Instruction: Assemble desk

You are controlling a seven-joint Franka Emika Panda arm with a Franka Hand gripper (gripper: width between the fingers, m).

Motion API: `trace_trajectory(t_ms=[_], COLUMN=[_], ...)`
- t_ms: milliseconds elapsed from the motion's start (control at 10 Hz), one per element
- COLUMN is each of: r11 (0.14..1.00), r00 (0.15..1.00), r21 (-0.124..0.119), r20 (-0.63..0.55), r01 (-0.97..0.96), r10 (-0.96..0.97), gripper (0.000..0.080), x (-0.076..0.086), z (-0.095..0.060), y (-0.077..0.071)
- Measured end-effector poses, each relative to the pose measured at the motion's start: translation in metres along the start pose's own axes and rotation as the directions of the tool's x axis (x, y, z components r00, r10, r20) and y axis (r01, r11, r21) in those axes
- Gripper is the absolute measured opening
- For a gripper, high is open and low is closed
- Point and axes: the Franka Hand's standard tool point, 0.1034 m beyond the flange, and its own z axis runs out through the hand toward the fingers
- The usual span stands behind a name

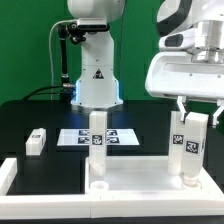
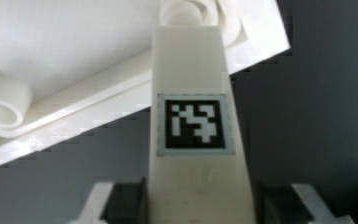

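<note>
The white desk tabletop [image 1: 130,185] lies flat at the front, rim up. One white leg [image 1: 97,135] stands upright on it near the exterior view's middle. A second leg [image 1: 190,148] with a black-and-white tag stands on the tabletop's corner at the exterior view's right. My gripper [image 1: 190,108] is shut on this leg's upper end. In the wrist view the held leg [image 2: 195,120] runs away from my gripper [image 2: 204,205] to the tabletop [image 2: 87,112]. A finger [image 2: 101,203] shows on each side of it. Another loose leg [image 1: 36,140] lies on the black table.
The marker board [image 1: 115,137] lies on the black table behind the standing leg. A white border rail [image 1: 6,175] runs along the exterior view's left. The robot's base [image 1: 95,85] stands at the back. A round white end [image 2: 2,105] shows beside the tabletop's rim.
</note>
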Motion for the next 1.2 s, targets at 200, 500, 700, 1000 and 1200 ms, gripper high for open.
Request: trace_trajectory(t_ms=[200,500,700,1000,1200], r11=[1.0,1.0,1.0,1.0,1.0], r00=[1.0,1.0,1.0,0.999,0.998], r21=[-0.001,-0.013,-0.014,-0.002,0.007], r20=[-0.004,-0.008,-0.011,-0.044,-0.059], r01=[0.003,0.018,0.023,0.028,0.021], r10=[-0.003,-0.018,-0.023,-0.028,-0.021], gripper=[0.0287,0.0287,0.0287,0.0287,0.0287], x=[0.001,-0.003,-0.005,-0.007,-0.009], z=[0.001,0.009,0.01,0.01,0.008], y=[-0.001,-0.002,-0.002,-0.002,-0.001])
